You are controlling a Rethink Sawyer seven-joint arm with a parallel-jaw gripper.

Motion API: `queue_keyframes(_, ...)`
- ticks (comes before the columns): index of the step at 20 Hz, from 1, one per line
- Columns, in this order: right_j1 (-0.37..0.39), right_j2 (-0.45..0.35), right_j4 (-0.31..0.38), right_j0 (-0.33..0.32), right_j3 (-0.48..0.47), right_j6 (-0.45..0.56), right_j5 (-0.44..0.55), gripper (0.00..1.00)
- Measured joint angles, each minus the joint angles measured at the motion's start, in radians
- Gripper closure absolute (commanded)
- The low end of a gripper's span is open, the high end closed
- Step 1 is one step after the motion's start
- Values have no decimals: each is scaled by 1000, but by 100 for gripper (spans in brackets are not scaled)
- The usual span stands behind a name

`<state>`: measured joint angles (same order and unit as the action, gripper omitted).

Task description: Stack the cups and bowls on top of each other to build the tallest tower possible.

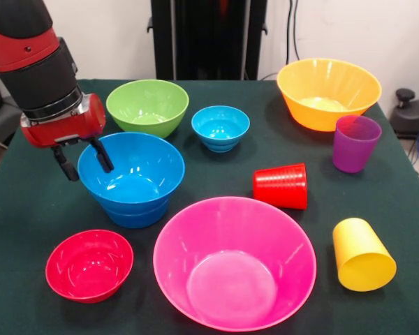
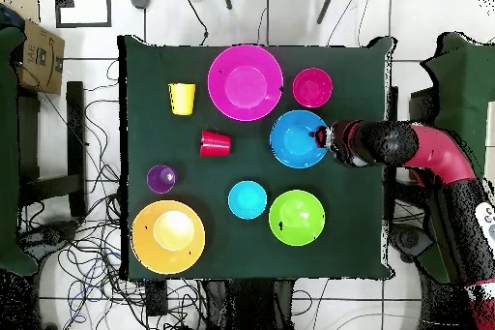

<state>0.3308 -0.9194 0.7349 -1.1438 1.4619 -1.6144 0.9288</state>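
The tower (image 1: pixel 131 174) is for now only two blue bowls nested one in the other, and it stands on the green surface (image 1: pixel 28 209). I take this tower as the landmark for all the rest.

The claw (image 1: pixel 84 157) is at the tower's rim, on the side away from the red cup. Its two dark fingers (image 1: pixel 102 155) are spread apart and hold nothing: one hangs just inside the rim, the other just outside, so the wall of the upper blue bowl is between them. I judge that the claw is placed so either to release this bowl or to pinch its wall; the pictures do not tell which.

In the front view, the green bowl (image 1: pixel 147 106) is just behind the tower and the small light-blue bowl (image 1: pixel 221 127) is behind it to the right. The small red bowl (image 1: pixel 89 264) lies in front of the tower, and the large pink bowl (image 1: pixel 234 262) is in front to the right, near but not touching.

The red cup (image 1: pixel 281 185) lies on its side to the right of the tower. Farther right, the yellow cup (image 1: pixel 362 254) also lies on its side, the purple cup (image 1: pixel 355 142) stands upright, and the orange bowl (image 1: pixel 328 92) is well apart, at the far corner.

Most of the task remains.
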Motion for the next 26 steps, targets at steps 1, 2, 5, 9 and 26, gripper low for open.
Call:
queue_keyframes(1, 0, 0, 0, 0, 0, 0, 0, 0)
queue_keyframes(2, 0, 0, 0, 0, 0, 0, 0, 0)
queue_keyframes(5, 0, 0, 0, 0, 0, 0, 0, 0)
queue_keyframes(9, 0, 0, 0, 0, 0, 0, 0, 0)
queue_keyframes(26, 80, 0, -39, 21, 32, 0, 124, 0)
